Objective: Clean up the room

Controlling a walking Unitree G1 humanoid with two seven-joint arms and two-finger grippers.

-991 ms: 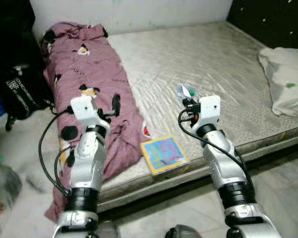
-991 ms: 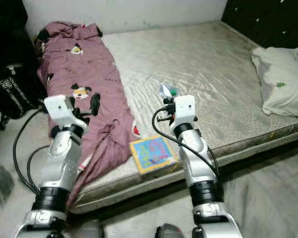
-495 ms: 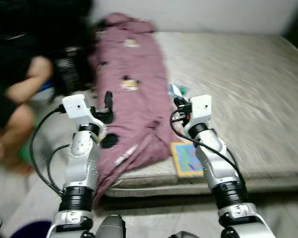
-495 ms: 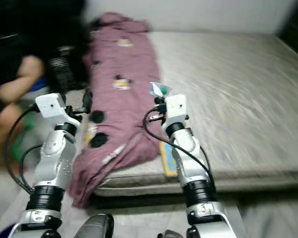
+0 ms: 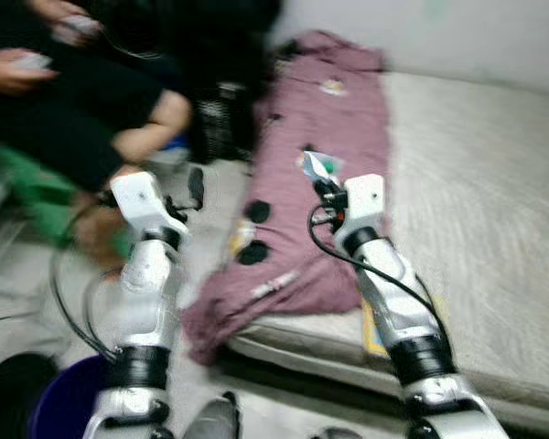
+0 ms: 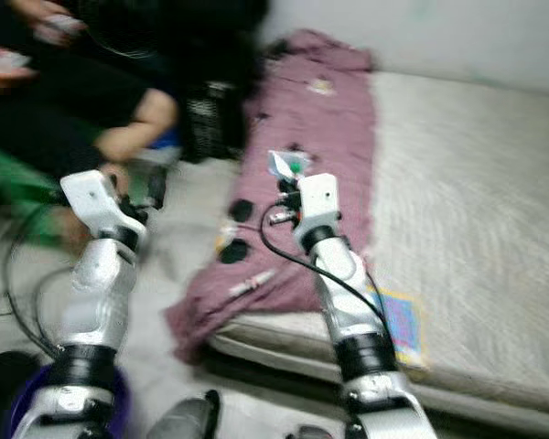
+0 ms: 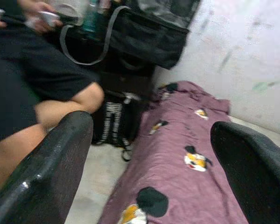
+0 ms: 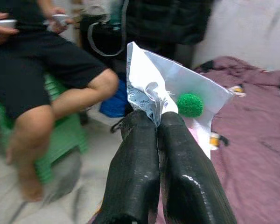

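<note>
Right gripper (image 8: 157, 122): my fingers are pressed together on a crumpled white wrapper (image 8: 177, 88) with a green spot, raised over the purple blanket (image 5: 334, 155).
Left gripper (image 7: 149, 154): my fingers are spread wide with nothing between them, held over the floor (image 5: 210, 197) beside the bed.
Purple blanket: lies along the mattress (image 5: 494, 210) edge, one end hanging to the floor.
Book (image 6: 395, 325): colourful, flat on the mattress near its front edge.
Person (image 5: 91, 101): seated on a green stool (image 8: 67, 135), dark shorts, holding small things in both hands.
Black bags (image 7: 140, 32): by the wall, behind the person.
</note>
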